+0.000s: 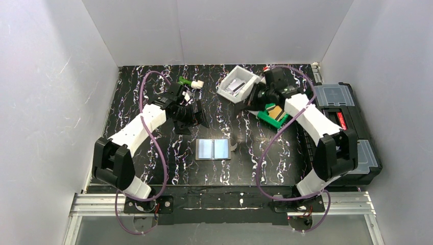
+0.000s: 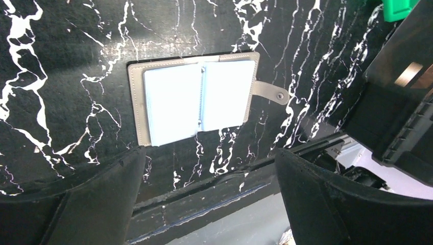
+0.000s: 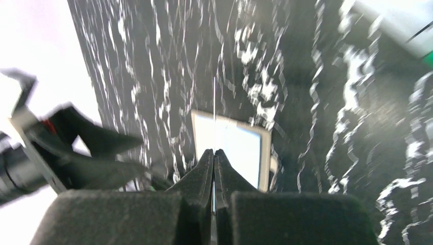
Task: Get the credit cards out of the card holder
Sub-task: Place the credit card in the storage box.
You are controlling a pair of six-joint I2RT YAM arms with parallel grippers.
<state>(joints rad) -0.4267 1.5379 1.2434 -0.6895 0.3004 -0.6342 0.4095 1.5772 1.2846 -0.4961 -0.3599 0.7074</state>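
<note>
The card holder (image 1: 213, 149) lies open and flat at the table's middle, its pale blue sleeves up; it shows also in the left wrist view (image 2: 196, 99) and the blurred right wrist view (image 3: 240, 148). My left gripper (image 1: 191, 121) hovers behind and left of it, open, with nothing between the fingers (image 2: 209, 153). My right gripper (image 1: 254, 99) is raised beside the white bin, shut (image 3: 214, 151) on a thin credit card (image 3: 214, 112) seen edge-on as a pale line rising from the tips.
A white bin (image 1: 226, 92) with grey flat items stands at the back right. A green bin (image 1: 264, 117) holding a tan flat piece is next to it. A black toolbox (image 1: 352, 127) lines the right edge. A small green-and-white object (image 1: 191, 82) lies at the back.
</note>
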